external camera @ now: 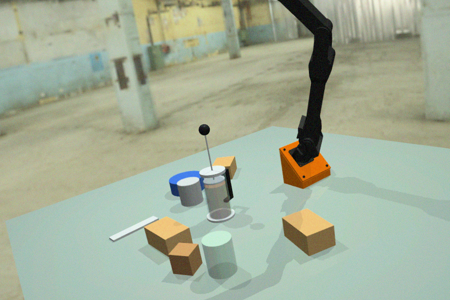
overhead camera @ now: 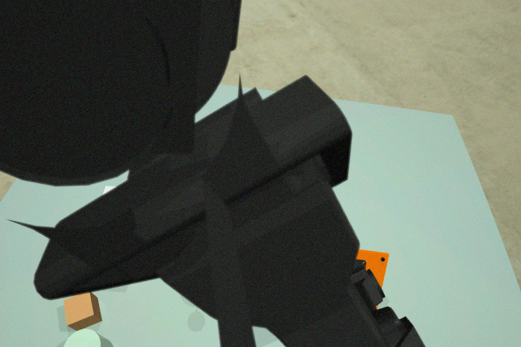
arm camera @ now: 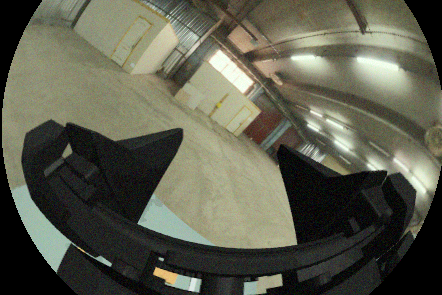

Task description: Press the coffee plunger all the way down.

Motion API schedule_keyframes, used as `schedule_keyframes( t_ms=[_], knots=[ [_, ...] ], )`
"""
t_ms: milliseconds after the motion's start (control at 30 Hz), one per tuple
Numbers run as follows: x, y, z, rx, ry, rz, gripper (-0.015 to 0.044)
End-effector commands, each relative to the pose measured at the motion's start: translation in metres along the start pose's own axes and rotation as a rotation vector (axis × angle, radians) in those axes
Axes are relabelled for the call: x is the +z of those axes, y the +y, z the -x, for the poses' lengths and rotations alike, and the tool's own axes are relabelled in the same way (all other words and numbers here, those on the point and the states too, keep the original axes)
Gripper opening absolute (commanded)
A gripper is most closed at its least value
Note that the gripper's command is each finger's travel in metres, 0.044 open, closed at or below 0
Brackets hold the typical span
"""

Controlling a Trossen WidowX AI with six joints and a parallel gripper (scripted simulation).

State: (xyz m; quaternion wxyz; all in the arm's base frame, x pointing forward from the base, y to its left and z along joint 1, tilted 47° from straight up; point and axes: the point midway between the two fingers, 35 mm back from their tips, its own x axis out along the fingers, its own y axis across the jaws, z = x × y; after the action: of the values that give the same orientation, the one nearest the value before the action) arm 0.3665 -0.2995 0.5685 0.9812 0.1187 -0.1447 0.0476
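Claw [arm camera: 229, 174] spread wide in the wrist view, two dark fingers at lower left and lower right of the frame with open floor and warehouse wall between them; nothing gripped. A sliver of pale table [arm camera: 36, 221] shows at far left under the finger mount.

Top view: the black arm [overhead camera: 236, 208] fills most of the frame, upper left to lower right. Orange base plate [overhead camera: 375, 265] peeks out at right centre. At lower left, a tan cube [overhead camera: 82, 309] and, just below it at the bottom edge, the top of a pale green cylinder [overhead camera: 83, 339]. The press is hidden behind the arm here. Table edge [overhead camera: 421, 166] runs along the right side against tan floor.

Exterior view: arm rises from the orange base [external camera: 304, 169] at right centre and leaves the frame at top; claw out of frame. Coffee press [external camera: 218, 196] stands upright at centre of the table, glass body on a white foot, black handle on its right side. Plunger knob [external camera: 203, 129] raised high on its thin rod above the white lid. Grey cylinder [external camera: 189, 191] just left of the press, blue disc [external camera: 178, 180] behind that. Small tan block [external camera: 226, 164] behind the press. Foreground: white flat bar [external camera: 133, 228] at lower left, tan box [external camera: 167, 235], the brown cube touching its front, the green cylinder beside the cube. Larger tan box [external camera: 309, 230] at lower right, well apart from the press
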Motion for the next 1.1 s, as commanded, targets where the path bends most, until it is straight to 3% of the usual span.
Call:
schedule_keyframes(
  t_ms=[0, 200, 500, 933, 1067],
  knots=[
    [-0.002, -0.002, 0.001, -0.004, 0.006, -0.002, 0.0426],
    [-0.061, -0.039, 0.02, -0.094, 0.156, -0.065, 0.044],
    [-0.189, -0.067, 0.091, -0.18, 0.454, -0.227, 0.044],
    [-0.337, 0.003, 0.213, -0.128, 0.715, -0.575, 0.044],
    [-0.351, 0.013, 0.223, -0.125, 0.729, -0.613, 0.044]
  ],
)
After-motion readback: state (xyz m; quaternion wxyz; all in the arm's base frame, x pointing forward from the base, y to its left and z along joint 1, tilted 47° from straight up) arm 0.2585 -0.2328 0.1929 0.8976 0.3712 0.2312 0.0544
